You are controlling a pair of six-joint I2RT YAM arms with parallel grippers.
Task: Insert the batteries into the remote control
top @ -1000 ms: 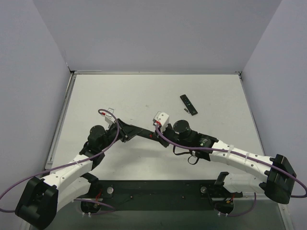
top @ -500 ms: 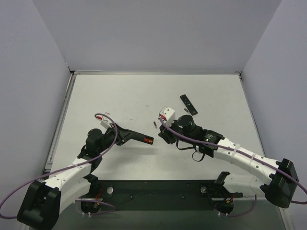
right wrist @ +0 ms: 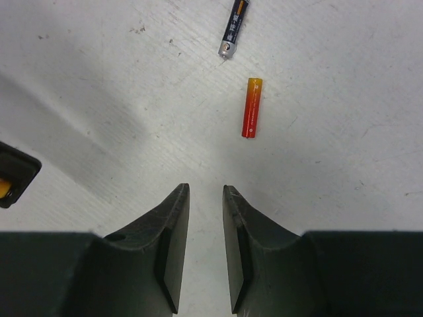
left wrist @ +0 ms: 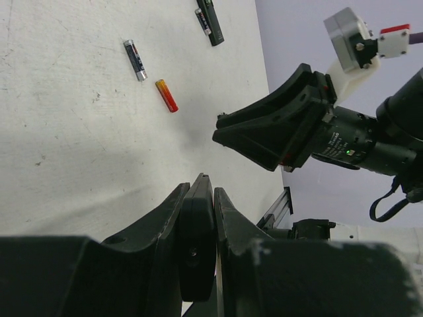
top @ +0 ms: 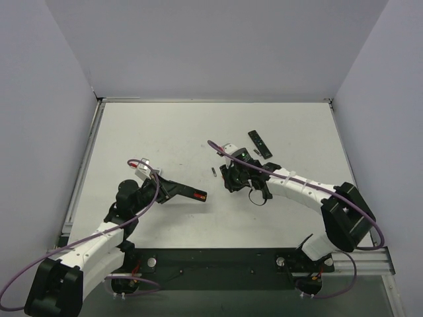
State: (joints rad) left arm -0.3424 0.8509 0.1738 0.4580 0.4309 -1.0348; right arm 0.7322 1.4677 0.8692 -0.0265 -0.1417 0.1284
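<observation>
The left gripper (top: 182, 187) reaches across the bench (top: 165, 132) toward 3 o'clock, its jaws pressed together on a thin black slab, the remote control (top: 201, 196). The left wrist view shows it edge-on, pinched between the two fingers (left wrist: 165, 218). In the overhead view a red patch shows at the slab's free end, and the right wrist view catches that end at its left edge as a black corner with a spot of orange. The right gripper (top: 231, 181) points down at the bench just to the 3 o'clock side of that free end, apart from it. Its jaws are spread a little, with only bare bench visible in the narrow gap (right wrist: 205, 191). Two of the batteries lie loose on the bench beyond these jaws. The red battery (right wrist: 252, 107), which fades to orange at one end, sits at about 1 o'clock from the fingertips and is not touching them. The dark grey battery (right wrist: 233, 28) lies past it at about 11 o'clock from the red one, near it but apart, with its silver cap toward the gripper. The left wrist view shows the same pair side by side, grey (left wrist: 134, 59) and red (left wrist: 166, 96). From above, only the grey one is clearly seen, at 10 o'clock from the right gripper. An other remote (top: 260, 144) lies flat on the bench at 1 o'clock from the right gripper. In the left wrist view a third cell (left wrist: 203, 21) rests alongside it.
</observation>
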